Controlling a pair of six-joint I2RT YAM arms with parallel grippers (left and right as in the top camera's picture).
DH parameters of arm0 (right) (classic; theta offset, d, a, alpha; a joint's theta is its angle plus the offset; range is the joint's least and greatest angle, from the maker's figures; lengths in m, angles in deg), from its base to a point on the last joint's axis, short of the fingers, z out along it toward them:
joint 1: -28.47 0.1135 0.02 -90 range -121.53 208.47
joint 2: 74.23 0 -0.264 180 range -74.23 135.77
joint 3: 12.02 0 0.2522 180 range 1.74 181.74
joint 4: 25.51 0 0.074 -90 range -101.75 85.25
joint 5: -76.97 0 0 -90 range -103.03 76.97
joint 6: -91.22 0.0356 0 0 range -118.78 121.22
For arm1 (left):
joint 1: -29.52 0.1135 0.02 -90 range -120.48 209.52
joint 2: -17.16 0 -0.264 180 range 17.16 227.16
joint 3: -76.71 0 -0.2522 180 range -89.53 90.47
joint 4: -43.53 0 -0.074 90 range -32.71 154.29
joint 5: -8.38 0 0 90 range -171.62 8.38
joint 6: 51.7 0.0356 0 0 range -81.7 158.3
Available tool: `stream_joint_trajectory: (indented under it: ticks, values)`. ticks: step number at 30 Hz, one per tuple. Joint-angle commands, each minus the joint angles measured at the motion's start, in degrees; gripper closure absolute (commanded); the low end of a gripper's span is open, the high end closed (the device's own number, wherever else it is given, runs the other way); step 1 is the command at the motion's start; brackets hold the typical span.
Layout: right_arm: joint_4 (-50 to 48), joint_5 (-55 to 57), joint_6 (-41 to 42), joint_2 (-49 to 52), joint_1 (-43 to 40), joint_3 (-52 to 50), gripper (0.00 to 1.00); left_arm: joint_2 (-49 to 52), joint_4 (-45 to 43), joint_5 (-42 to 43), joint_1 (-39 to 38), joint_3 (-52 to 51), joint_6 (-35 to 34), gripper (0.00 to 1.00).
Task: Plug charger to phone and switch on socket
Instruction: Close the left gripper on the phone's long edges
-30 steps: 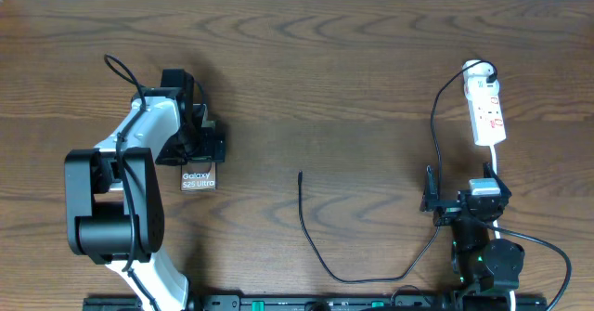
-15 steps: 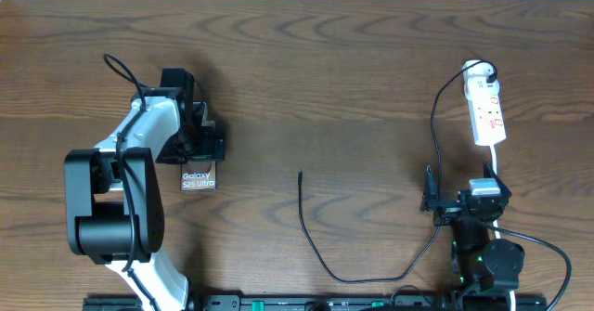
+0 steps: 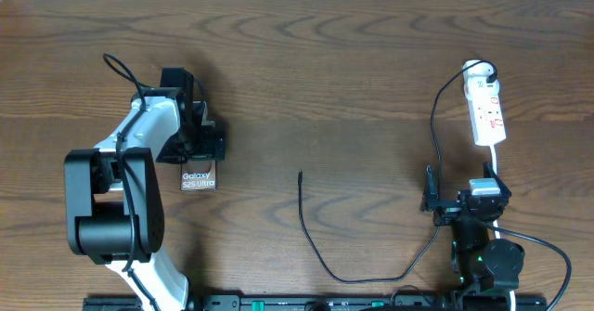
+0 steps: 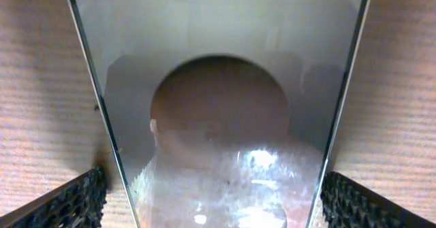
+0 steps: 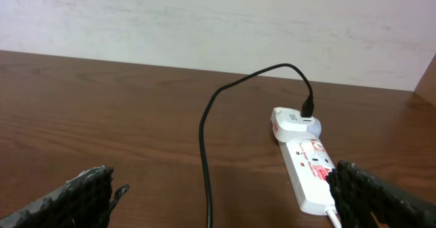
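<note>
The phone point(image 3: 198, 179) lies flat on the table, white lettering showing. In the left wrist view its glossy screen with a large round mark point(image 4: 218, 119) fills the space between the fingers. My left gripper point(image 3: 200, 144) is open and straddles the phone's middle. The charger, a thin black cable point(image 3: 316, 248), loops across the table with its tip point(image 3: 300, 174) free at mid-table. It runs up to the white socket point(image 3: 487, 111). My right gripper point(image 3: 462, 200) is open and empty point(image 5: 225, 197), just short of the socket point(image 5: 313, 173), with the cable point(image 5: 204, 139) between its fingers.
A white adapter point(image 5: 293, 122) with the cable plugged in sits at the socket's far end point(image 3: 477, 70). The socket's white cord point(image 3: 494, 167) runs toward the right arm's base. A pale wall point(image 5: 204, 24) rises behind the table's back edge.
</note>
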Motion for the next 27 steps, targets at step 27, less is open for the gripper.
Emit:
stream_joint_trajectory:
  ticks: [27]
  values:
    - [0.24,0.63,-0.55,-0.09,1.09,-0.09,0.01,0.74,-1.55,2.01,-0.13,-5.84,0.2,0.02]
